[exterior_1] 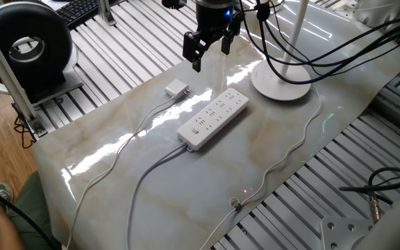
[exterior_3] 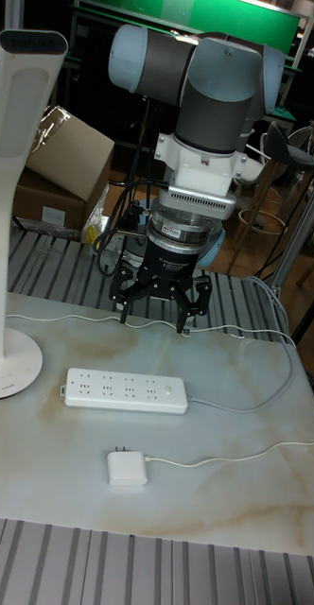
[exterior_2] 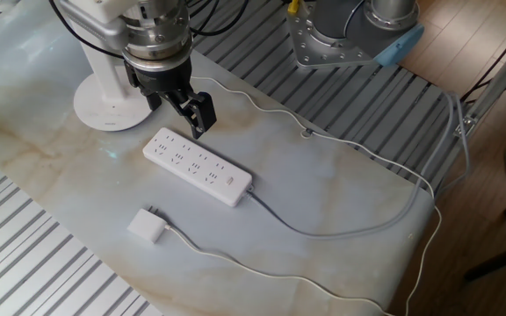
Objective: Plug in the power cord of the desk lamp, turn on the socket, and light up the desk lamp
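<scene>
Above the table (exterior_1: 304, 160) in one fixed view, the gripper (exterior_1: 211, 57) hangs with its claw spread and empty, at 12 o'clock from the socket (exterior_1: 214, 117). The power cord's plug (exterior_1: 176, 89) lies loose at 10 o'clock from the socket, and the desk lamp (exterior_1: 281, 82) stands at 2 o'clock.

From the other fixed view, the plug (exterior_2: 147, 226) lies at 7 o'clock of the socket (exterior_2: 197, 166), apart from it.

Tall fixed view: the plug (exterior_3: 127, 468) lies at 6 o'clock of the socket (exterior_3: 126, 389), and the lamp (exterior_3: 10, 364) at 9 o'clock.
</scene>
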You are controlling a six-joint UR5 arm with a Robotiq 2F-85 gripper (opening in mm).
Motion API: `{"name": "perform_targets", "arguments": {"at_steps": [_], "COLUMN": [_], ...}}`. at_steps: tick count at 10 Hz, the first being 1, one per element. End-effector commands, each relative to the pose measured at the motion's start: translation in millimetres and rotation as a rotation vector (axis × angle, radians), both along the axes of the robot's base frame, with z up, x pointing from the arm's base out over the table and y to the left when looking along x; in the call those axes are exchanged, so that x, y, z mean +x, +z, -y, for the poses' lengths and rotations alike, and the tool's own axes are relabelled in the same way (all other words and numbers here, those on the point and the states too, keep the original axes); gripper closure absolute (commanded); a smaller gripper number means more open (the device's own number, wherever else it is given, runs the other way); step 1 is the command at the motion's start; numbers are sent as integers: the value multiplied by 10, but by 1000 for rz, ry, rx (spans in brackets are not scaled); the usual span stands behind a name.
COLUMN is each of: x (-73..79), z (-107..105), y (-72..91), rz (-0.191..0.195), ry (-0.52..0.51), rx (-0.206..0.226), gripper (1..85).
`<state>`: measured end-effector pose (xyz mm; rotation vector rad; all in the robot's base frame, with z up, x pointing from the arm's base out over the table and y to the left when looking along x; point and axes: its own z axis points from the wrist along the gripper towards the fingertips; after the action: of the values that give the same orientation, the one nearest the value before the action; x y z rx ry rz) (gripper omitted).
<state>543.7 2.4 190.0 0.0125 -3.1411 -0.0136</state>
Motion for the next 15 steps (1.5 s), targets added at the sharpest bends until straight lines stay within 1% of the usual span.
{"name": "perform_targets", "arguments": {"at_steps": [1, 2, 3, 7, 9, 10, 11, 12, 13, 14, 15], "x": [-1, -288, -287, -290, -270, -244, -203, -173, -151, -148, -153], "z": [-22, -369, -364, -366, -365, -352, -327, -298, -243, -229, -234], "y": [0, 41, 46, 47, 40, 26, 4, -10, -32, -65, -87], "rz": [0, -114, -117, -119, -111, -98, -74, -60, -45, -30, -20], "ry": [0, -33, -35, -35, -39, -41, -37, -32, -16, -9, -5], "rx": [0, 129, 122, 120, 119, 117, 117, 108, 87, 90, 107], "gripper": [17, 847, 847, 847, 847, 847, 847, 847, 847, 847, 847]}}
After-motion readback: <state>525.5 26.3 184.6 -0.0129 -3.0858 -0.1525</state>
